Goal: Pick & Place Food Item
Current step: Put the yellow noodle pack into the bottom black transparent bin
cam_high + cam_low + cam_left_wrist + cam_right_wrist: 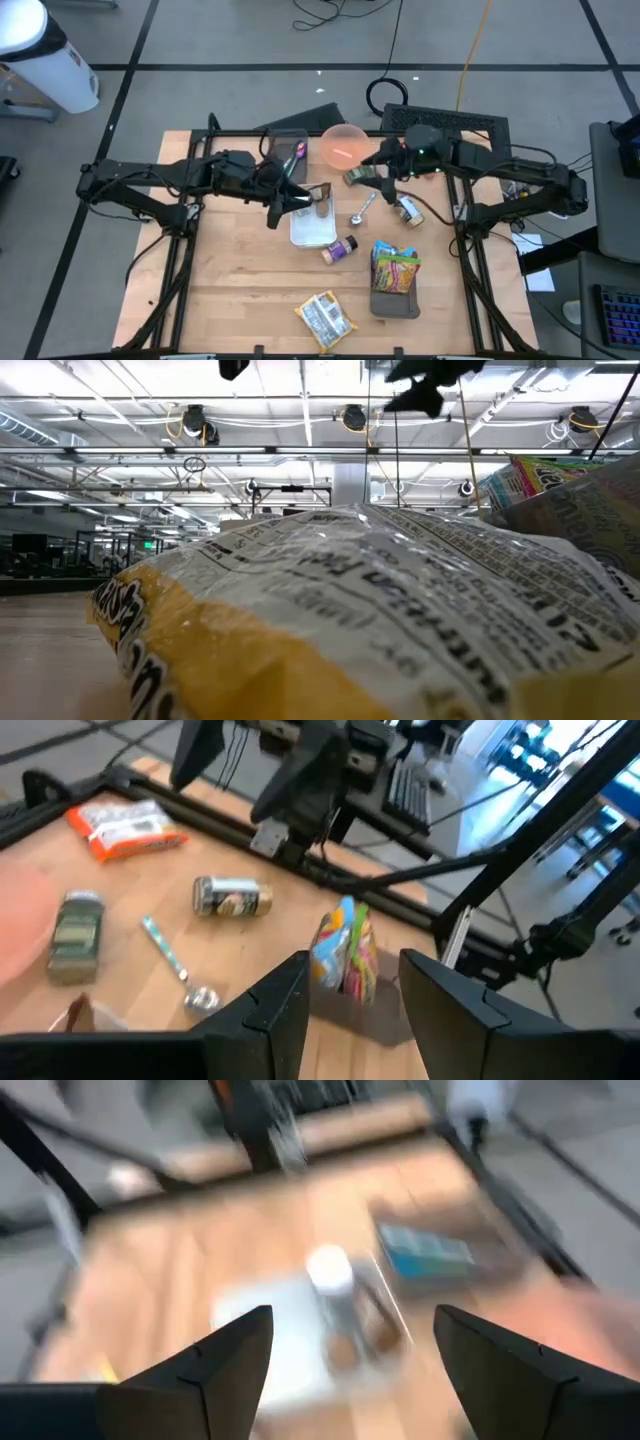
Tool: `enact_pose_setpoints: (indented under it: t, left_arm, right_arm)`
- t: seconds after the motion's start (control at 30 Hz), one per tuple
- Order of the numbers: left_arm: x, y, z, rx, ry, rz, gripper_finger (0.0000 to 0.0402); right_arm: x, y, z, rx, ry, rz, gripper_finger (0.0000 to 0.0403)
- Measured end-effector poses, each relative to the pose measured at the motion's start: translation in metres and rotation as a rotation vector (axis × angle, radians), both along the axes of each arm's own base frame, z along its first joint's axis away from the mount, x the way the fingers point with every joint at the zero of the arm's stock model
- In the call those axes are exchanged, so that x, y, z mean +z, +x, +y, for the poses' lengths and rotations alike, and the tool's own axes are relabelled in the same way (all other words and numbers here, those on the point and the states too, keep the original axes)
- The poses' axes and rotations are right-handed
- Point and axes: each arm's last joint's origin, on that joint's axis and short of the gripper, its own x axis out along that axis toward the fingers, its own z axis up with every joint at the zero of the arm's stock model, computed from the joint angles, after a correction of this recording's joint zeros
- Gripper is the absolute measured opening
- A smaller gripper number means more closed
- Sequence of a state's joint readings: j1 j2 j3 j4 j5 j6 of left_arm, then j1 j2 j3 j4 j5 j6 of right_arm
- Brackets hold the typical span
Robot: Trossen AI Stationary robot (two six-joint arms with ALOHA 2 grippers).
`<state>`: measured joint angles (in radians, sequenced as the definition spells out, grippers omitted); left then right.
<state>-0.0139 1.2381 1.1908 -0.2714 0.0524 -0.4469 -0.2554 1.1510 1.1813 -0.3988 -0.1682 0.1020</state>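
Note:
Several food packs lie on the wooden table (230,280). A yellow and white snack bag (325,318) lies near the front edge and fills the low view (300,610). A colourful pouch (396,268) stands in a dark tray (395,303). A can (408,210) lies on its side, with a small spice jar (340,250) and a green-labelled jar (357,177) nearby. My left gripper (295,200) hangs open above the white tray (312,230), nothing between its fingers (355,1010). My right gripper (372,172) hangs open near the pink bowl (345,145), clear of the table (350,1360).
A spoon (362,208) lies between the white tray and the can. A small brown item lies on the white tray. A dark bin (285,145) sits at the far edge. An orange and white bag (125,825) lies by the table frame.

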Motion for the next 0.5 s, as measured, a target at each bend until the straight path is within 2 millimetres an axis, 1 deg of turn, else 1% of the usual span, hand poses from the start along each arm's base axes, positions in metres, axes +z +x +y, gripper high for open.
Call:
enact_pose_setpoints:
  t: [0.07, 0.2, 0.27, 0.37, 0.5]
  left_arm:
    - [-0.003, -0.001, 0.000, -0.001, -0.002, 0.028, 0.0161]
    - [-0.008, -0.003, -0.001, -0.064, -0.034, 0.094, 0.0161]
    - [-0.012, -0.005, -0.002, -0.095, -0.089, 0.142, 0.0161]
    - [-0.017, -0.008, -0.007, -0.140, -0.196, 0.215, 0.0161]
    - [-0.027, -0.006, -0.026, -0.248, -0.337, 0.325, 0.0161]
  right_arm:
    - [0.001, -0.003, 0.001, 0.007, 0.004, 0.078, 0.0269]
    - [0.000, -0.001, 0.014, 0.183, 0.125, 0.062, 0.0260]
    - [-0.004, 0.003, 0.019, 0.250, 0.193, 0.051, 0.0256]
    - [-0.015, 0.006, 0.023, 0.258, 0.250, 0.083, 0.0252]
    - [-0.029, 0.013, 0.025, 0.250, 0.290, 0.062, 0.0252]
